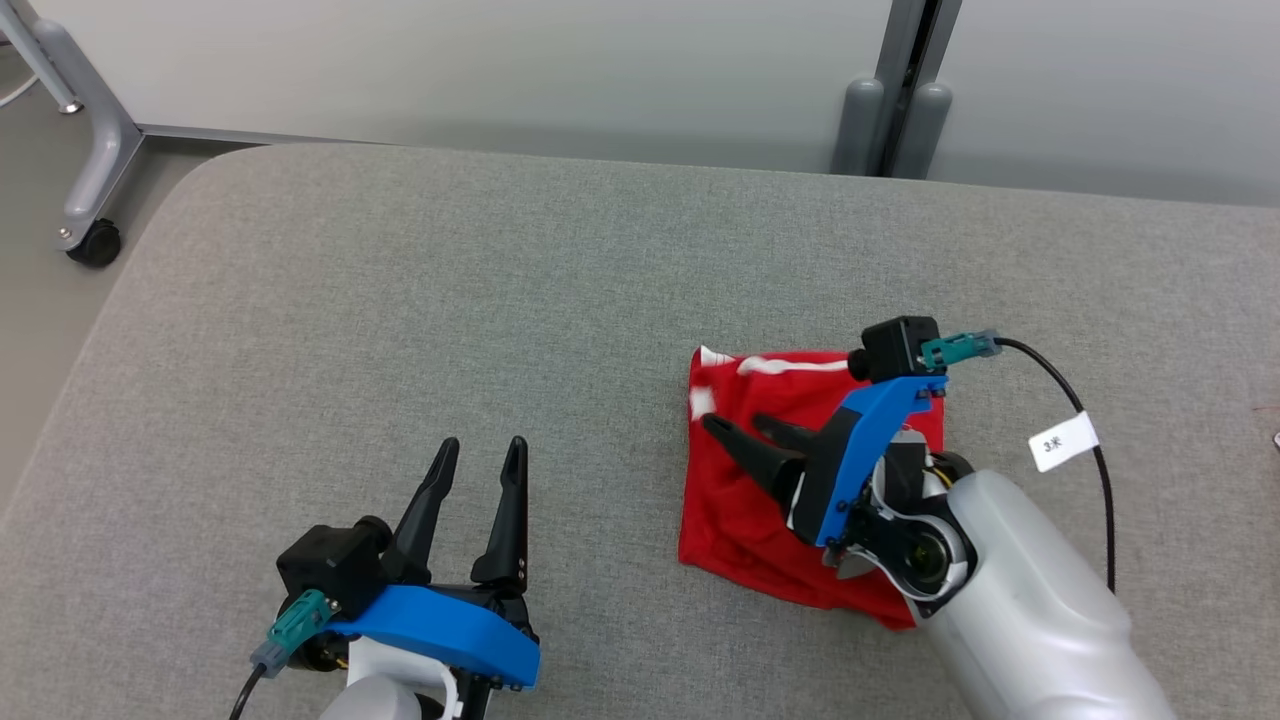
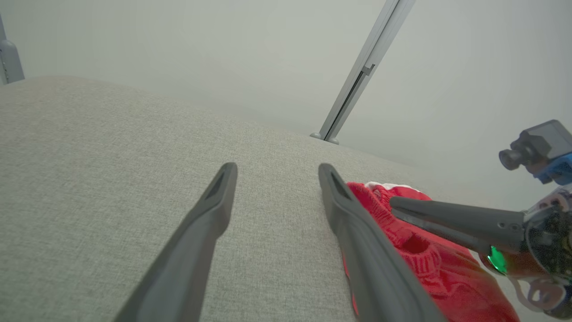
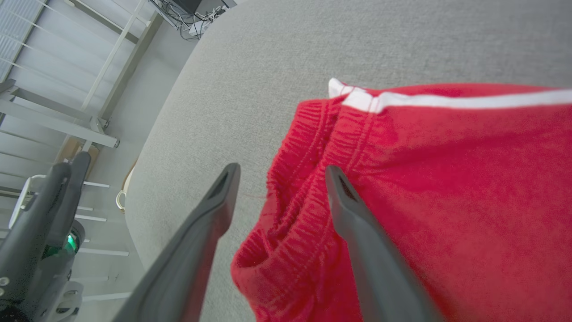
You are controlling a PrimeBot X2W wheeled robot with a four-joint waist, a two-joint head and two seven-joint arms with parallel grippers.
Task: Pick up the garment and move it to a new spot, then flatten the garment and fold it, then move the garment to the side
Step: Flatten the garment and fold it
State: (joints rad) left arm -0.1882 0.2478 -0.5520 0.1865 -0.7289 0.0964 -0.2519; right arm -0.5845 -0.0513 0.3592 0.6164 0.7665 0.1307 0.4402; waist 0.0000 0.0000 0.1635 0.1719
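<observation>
1. A red garment (image 1: pixel 735 535) lies folded into a rough square on a grey fabric-covered table (image 1: pixel 500 250), right of the table's centre in the head view.
2. A white stripe (image 1: pixel 790 365) runs along the garment's far edge. In the right wrist view, a ribbed elastic waistband (image 3: pixel 308 147) bunches along the garment's (image 3: pixel 447 179) left edge.
3. The right gripper (image 1: pixel 737 422) hangs over the garment with its two dark fingers spread apart and nothing clamped between them. In its own wrist view the gripper (image 3: pixel 281 170) straddles the waistband edge, with one finger over bare table and the other over red cloth. Whether the tips touch the cloth cannot be told.
4. The left gripper (image 1: pixel 483 445) sits at the near left over bare table, well apart from the garment. Its fingers are also spread and hold nothing.
5. In the left wrist view, the left gripper (image 2: pixel 278 166) points across the table, and the garment (image 2: pixel 447 277) lies just beyond its right finger.
</observation>
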